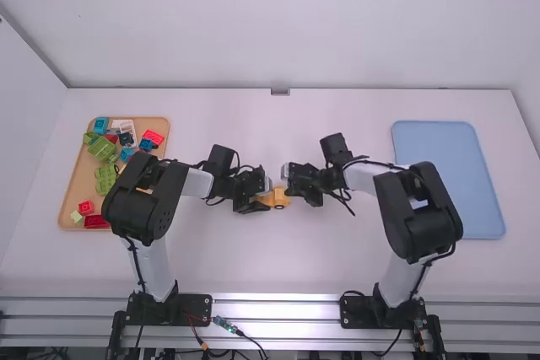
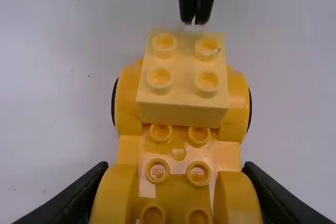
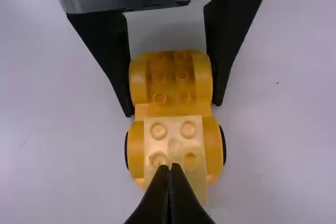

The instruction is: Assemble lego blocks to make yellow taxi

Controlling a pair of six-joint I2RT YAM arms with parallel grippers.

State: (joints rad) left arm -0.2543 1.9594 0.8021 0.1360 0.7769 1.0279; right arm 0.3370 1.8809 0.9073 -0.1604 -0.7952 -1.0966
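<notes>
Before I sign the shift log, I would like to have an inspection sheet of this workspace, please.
Surface: white table, a few small dark specks.
Job's things: yellow chassis carrying a paler yellow block near one end.
Clutter: tan tray of mixed coloured blocks at left; blue tray at right.
Grippers: left gripper, jaws closed on the chassis; right gripper, jaws together at the block, contact unclear.
Cables: black cable on left arm; connector near its base.
Surroundings: white walls, metal rails.
</notes>
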